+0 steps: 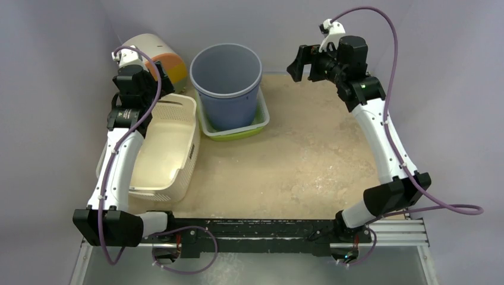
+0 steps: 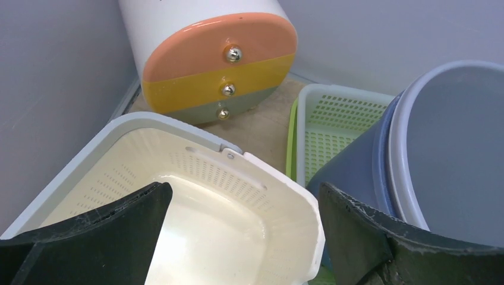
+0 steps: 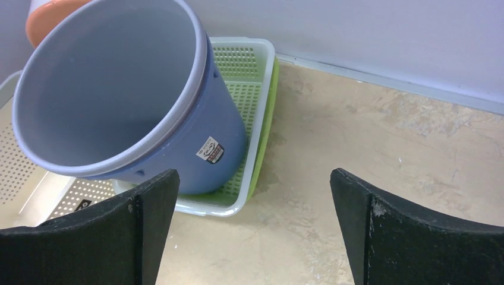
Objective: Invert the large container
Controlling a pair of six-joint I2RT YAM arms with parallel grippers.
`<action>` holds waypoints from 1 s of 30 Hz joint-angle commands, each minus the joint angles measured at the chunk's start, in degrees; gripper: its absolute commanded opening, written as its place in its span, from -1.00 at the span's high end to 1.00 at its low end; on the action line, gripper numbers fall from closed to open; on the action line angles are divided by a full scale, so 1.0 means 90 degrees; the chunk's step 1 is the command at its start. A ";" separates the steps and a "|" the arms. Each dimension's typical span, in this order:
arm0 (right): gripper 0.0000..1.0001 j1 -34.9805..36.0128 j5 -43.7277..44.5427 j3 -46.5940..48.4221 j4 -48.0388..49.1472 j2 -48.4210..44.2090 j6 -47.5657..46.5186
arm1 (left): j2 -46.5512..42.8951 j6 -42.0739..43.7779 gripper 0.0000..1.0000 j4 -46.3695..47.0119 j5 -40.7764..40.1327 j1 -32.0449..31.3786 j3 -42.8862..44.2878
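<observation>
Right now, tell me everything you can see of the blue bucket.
The blue bucket is a smooth, plastic-looking round tub, tapering toward its base, with a paler rolled rim and a small sticker low on its side. It stands upright, mouth up and empty, at the back of the workspace, its base inside a shallow perforated tray. Nothing else seems to touch it.

Smooth plastic bucket (image 1: 229, 104), perforated plastic basket (image 1: 171, 148) (glossy inside), rough matt tabletop (image 1: 309, 160)

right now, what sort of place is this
Probably a lab robot test bench, not a home: two arms bolted to a metal rail at the edge of a worn table, plain walls boxing it in, and a blue bucket and cream basket set out like props.
</observation>
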 commanded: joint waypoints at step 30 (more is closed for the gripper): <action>-0.14 0.2366 0.0325 0.3271 -0.1235 0.2104 -0.2057 | -0.0196 -0.0410 -0.92 -0.0240 -0.0289 0.0009 -0.0500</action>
